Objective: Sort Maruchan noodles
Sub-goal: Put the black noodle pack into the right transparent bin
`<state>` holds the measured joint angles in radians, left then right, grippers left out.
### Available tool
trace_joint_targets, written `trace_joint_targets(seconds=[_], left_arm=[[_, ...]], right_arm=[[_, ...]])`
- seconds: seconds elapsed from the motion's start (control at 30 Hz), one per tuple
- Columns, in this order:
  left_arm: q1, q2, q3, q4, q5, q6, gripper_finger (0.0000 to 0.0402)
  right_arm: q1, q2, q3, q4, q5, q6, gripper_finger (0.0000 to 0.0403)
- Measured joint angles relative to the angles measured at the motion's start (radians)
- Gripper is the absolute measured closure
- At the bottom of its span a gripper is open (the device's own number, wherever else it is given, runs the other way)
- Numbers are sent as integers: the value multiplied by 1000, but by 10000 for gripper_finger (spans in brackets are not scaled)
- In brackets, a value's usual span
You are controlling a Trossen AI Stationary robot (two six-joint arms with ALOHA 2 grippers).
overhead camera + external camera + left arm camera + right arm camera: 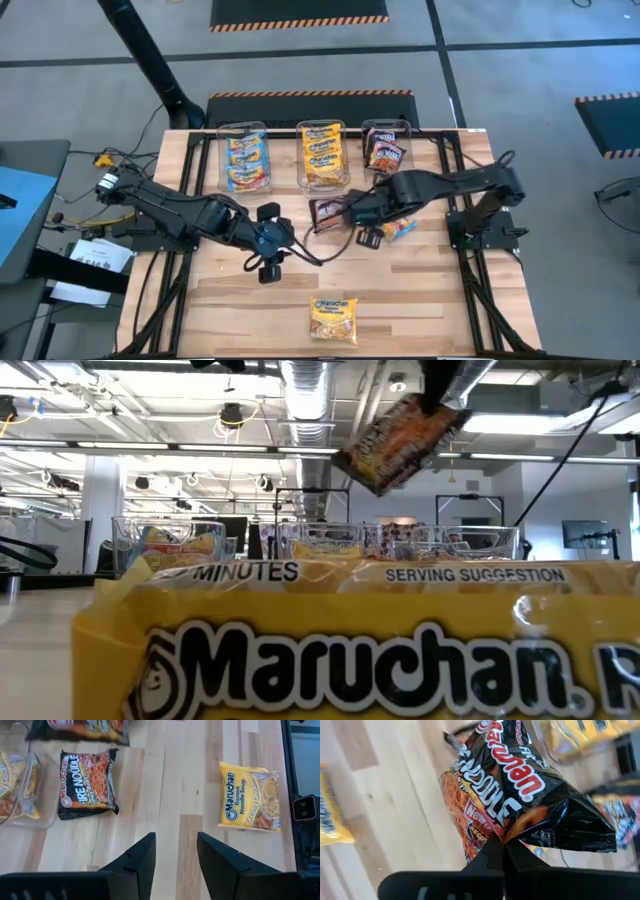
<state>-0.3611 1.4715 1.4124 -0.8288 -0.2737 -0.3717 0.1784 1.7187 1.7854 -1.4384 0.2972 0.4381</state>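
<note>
My right gripper (364, 217) is shut on a black-red Maruchan packet (400, 445), held high over the table's middle. A second black-red packet (327, 211) lies flat on the wood just left of it, in front of the middle bin. A yellow packet (334, 320) lies near the front edge. A yellow-and-blue packet (398, 228) shows partly under the right arm. My left gripper (270, 240) hangs open above bare wood, left of the flat black-red packet (87, 785), with nothing between its fingers (145, 852). My right gripper pinches the black-red packet by its edge near one corner (496, 834) between its two shut fingers. The fingers come from above, pointing steeply down. The packet hangs tilted below them (440, 410), lifted clear of the table.
Three clear bins stand along the far edge: one with blue-pink packets (243, 157), one with yellow packets (322, 155), one with black-red packets (385, 148). Bare wood lies between the left gripper and the near yellow packet (250, 802). Black frame rails (470, 270) run along the table's sides.
</note>
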Motion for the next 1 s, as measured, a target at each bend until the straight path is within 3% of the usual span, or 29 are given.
trace_joint_targets(seconds=[0.3,0.57,0.77,1.0], left_arm=[[0,0,0,4,-3,0,271],[0,0,0,8,-21,0,271],[0,0,0,5,-21,11,271],[0,0,0,4,-21,12,271]], right_arm=[[-95,-365,-450,280,78,94,401],[-277,-591,-710,447,203,26,401],[-441,-636,-811,566,197,-155,401],[-568,-552,-815,585,141,-304,401]])
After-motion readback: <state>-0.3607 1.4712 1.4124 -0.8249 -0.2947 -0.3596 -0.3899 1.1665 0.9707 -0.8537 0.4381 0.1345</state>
